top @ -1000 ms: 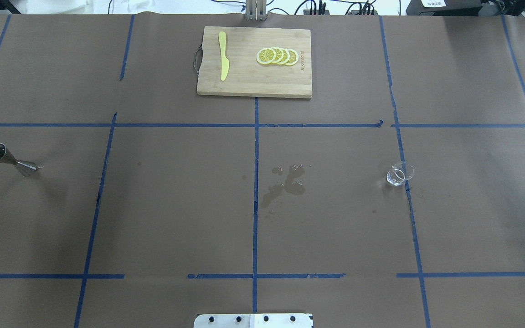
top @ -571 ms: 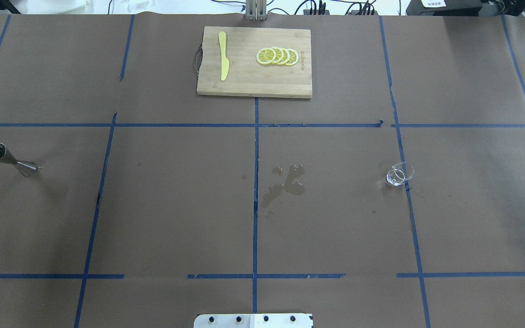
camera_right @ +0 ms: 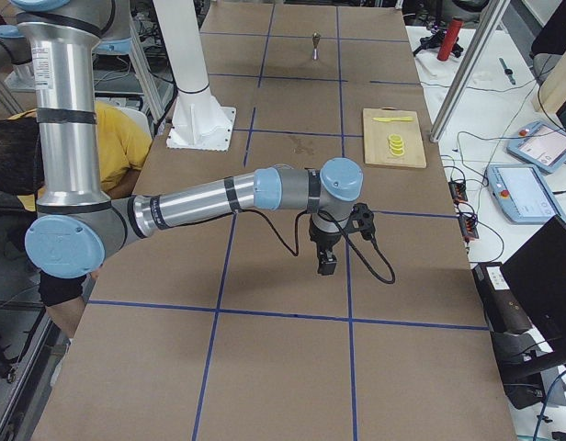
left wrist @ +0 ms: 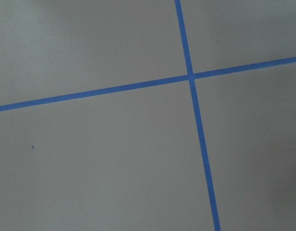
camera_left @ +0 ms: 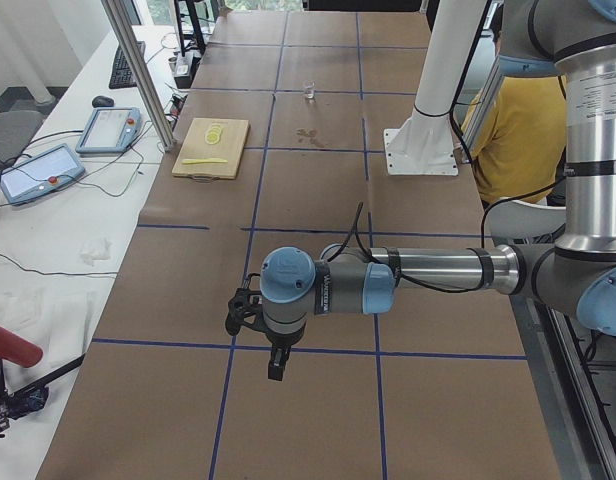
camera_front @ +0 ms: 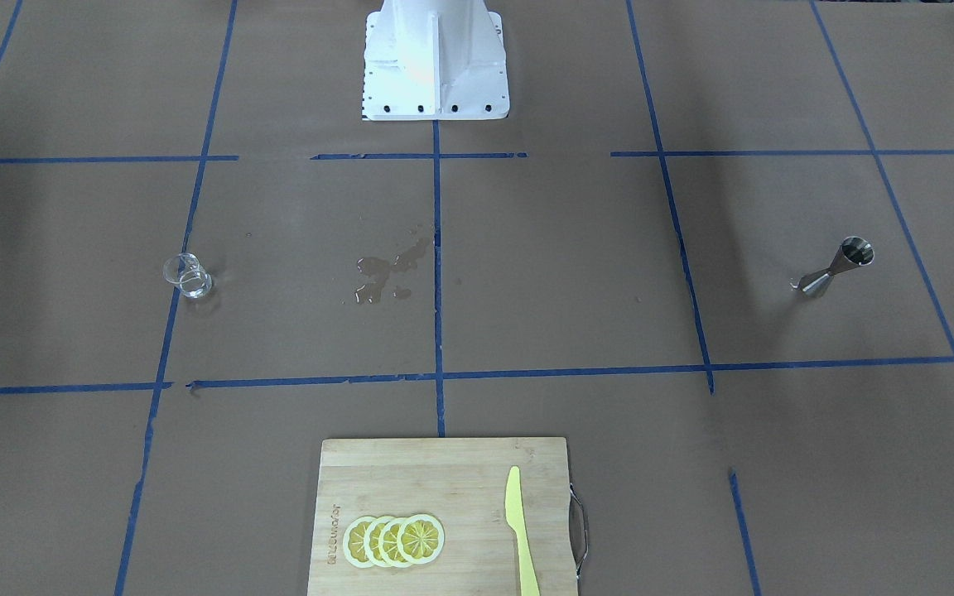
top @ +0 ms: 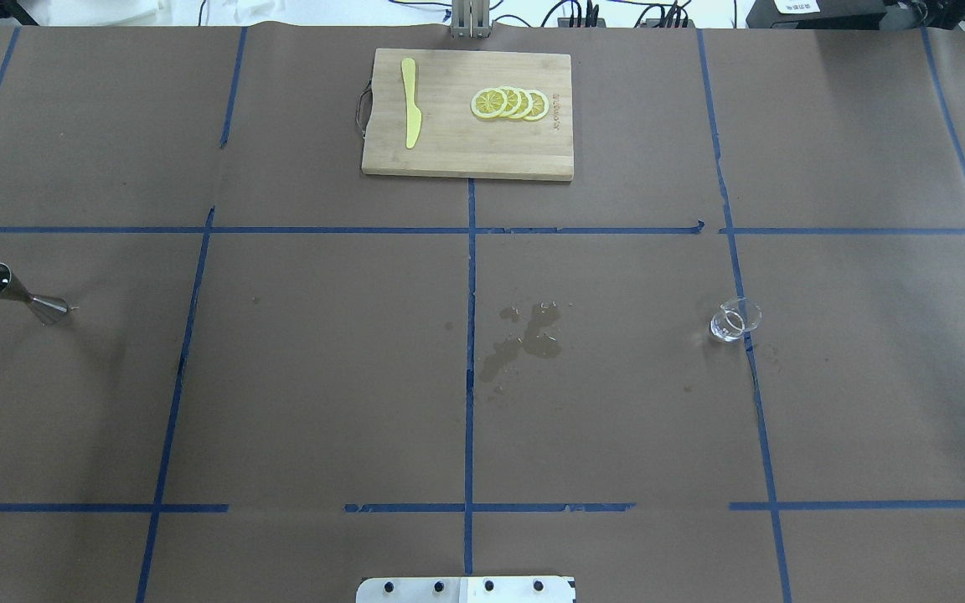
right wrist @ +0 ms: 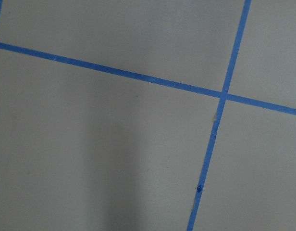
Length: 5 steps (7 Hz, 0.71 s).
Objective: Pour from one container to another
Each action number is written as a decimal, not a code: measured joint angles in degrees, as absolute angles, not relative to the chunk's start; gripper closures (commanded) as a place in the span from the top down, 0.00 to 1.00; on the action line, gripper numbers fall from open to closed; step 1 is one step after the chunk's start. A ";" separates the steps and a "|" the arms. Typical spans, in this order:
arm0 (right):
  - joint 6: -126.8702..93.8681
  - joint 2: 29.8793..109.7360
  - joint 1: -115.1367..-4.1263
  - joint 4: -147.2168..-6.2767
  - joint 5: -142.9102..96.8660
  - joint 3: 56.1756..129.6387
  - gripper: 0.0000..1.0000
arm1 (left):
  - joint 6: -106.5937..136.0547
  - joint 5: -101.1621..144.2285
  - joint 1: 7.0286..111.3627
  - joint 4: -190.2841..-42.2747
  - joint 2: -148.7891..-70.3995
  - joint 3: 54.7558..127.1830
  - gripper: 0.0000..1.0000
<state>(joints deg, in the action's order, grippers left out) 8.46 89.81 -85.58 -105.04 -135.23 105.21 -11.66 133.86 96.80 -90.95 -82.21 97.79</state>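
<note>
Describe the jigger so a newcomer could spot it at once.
In the overhead view, find the wooden cutting board at the top, then look to the left edge. The silver jigger stands alone there: two metal cones joined at a narrow waist, unlike the clear glass cup far right.
</note>
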 measured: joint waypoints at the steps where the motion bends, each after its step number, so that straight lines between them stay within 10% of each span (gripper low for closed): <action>1: 8.34 90.35 -85.64 -104.98 -135.20 105.22 1.00 | -9.05 134.11 96.87 -90.82 -81.96 98.38 1.00; 5: 8.26 90.93 -85.69 -105.02 -135.32 105.06 1.00 | 1.11 134.32 96.46 -90.94 -81.64 100.53 1.00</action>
